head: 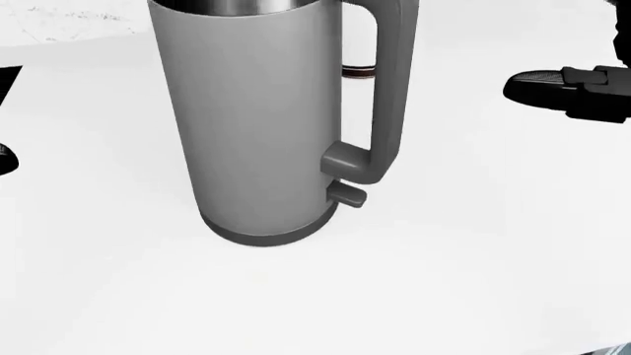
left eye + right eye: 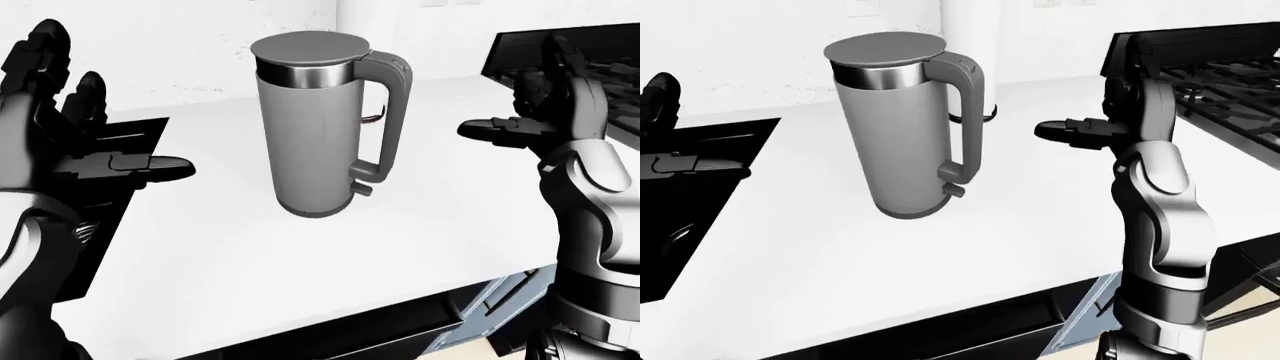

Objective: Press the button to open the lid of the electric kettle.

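Note:
A grey electric kettle stands upright on the white counter, its flat lid shut. Its handle faces right, with a small tab at the handle's base. My left hand is open, raised to the left of the kettle, apart from it. My right hand is open, raised to the right of the handle, apart from it, thumb pointing toward the kettle. Neither hand touches anything.
A black sink is set in the counter at the left. A black stove stands at the right. A tall white cylinder with a dark base stands behind the kettle. Dark cabinet fronts run below the counter edge.

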{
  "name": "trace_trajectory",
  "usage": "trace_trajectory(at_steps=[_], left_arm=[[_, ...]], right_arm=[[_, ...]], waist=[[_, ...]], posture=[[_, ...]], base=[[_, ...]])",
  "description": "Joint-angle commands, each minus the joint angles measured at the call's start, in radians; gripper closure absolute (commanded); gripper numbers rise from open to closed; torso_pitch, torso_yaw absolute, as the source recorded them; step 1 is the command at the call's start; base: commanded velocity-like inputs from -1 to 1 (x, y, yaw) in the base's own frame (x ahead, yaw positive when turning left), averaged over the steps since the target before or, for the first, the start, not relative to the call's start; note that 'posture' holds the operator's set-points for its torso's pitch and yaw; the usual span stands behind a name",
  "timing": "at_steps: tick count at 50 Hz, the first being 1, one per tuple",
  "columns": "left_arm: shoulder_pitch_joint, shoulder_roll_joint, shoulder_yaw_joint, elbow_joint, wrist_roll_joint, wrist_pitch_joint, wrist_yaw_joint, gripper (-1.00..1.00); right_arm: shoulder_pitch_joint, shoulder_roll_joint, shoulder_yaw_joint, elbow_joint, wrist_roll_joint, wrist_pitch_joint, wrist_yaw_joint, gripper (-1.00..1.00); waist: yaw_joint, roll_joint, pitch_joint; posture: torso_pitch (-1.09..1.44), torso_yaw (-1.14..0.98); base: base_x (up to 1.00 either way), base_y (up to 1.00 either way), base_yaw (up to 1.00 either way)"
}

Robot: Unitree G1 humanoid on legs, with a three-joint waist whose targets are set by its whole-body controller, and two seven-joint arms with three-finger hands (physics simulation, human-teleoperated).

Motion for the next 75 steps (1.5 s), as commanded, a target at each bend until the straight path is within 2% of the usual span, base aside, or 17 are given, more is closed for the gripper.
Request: trace_trajectory(at_steps=[1,14,18,23,35,43,59,75], left_arm=[[-0.024,0.016,0.012,-0.016,0.002,-0.027,0.004,-1.00],[-0.032,0.024,0.011,-0.016,-0.008,-0.034,0.011,-1.00],[-0.027,0.026,0.008,-0.018,-0.006,-0.045,0.007,-1.00],[-0.020,0.028,0.001,-0.023,0.011,-0.045,-0.004,-1.00],[-0.037,0.018,0.010,-0.025,0.012,-0.025,-0.003,-1.00],[-0.040,0.021,0.007,-0.025,0.000,-0.022,0.009,-1.00],[-0.049,0.023,-0.003,-0.026,-0.010,-0.019,0.023,-1.00],[-0.048,0.025,-0.001,-0.024,-0.009,-0.024,0.023,-1.00]], right_arm=[[-0.030,-0.015,-0.011,-0.031,-0.001,-0.027,0.001,-1.00],[-0.036,-0.015,-0.008,-0.038,-0.019,-0.020,0.003,-1.00],[-0.044,-0.015,-0.008,-0.037,-0.023,-0.018,-0.006,-1.00],[-0.064,-0.021,-0.011,-0.021,-0.026,-0.015,-0.027,-1.00],[-0.149,-0.029,0.021,0.011,-0.039,0.024,-0.067,-1.00],[-0.227,-0.026,0.047,0.033,-0.066,0.050,-0.056,-1.00],[-0.297,-0.021,0.069,0.074,-0.087,0.063,-0.042,-1.00],[-0.367,0.001,0.102,0.126,-0.156,0.068,-0.039,-1.00]], waist=[[0.000,0.000,-0.025],[0.009,-0.001,-0.122],[0.012,-0.002,-0.141],[0.016,-0.001,-0.155],[0.018,-0.001,-0.162],[0.020,-0.001,-0.162],[0.021,-0.001,-0.153],[0.017,0.004,-0.149]], posture=[[-0.16,0.00],[-0.27,0.00],[-0.27,0.00],[-0.27,0.00],[-0.27,0.00],[-0.27,0.00],[-0.27,0.00],[-0.27,0.00]], base=[[0.00,0.00,0.00],[0.00,0.00,0.00],[0.00,0.00,0.00],[0.00,0.00,0.00],[0.00,0.00,0.00],[0.00,0.00,0.00],[0.00,0.00,0.00],[0.00,0.00,0.00]])
